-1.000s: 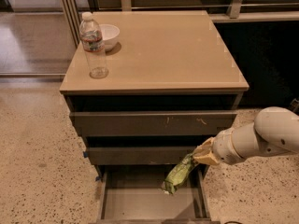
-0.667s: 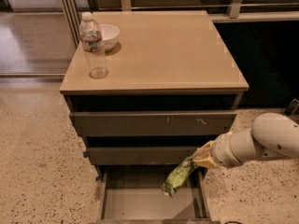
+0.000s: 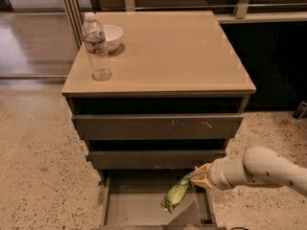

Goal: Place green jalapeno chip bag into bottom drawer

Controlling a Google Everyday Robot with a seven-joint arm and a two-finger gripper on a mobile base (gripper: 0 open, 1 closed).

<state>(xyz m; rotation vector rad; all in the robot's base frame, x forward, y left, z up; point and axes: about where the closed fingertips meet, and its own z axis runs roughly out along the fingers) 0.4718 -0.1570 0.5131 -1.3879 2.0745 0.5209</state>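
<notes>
On a speckled floor (image 3: 38,166), the bottom drawer (image 3: 129,211) stands open; over it the gripper (image 3: 199,175), fingers closed, pinches the chip bag (image 3: 176,195), which may snag the right wall (image 3: 207,209) on release.

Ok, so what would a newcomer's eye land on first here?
The gripper, low at the front right of the cabinet, holds the green jalapeno chip bag dangling over the open bottom drawer. On the left side of the cabinet top stand a clear water bottle and a white bowl just behind it.
</notes>
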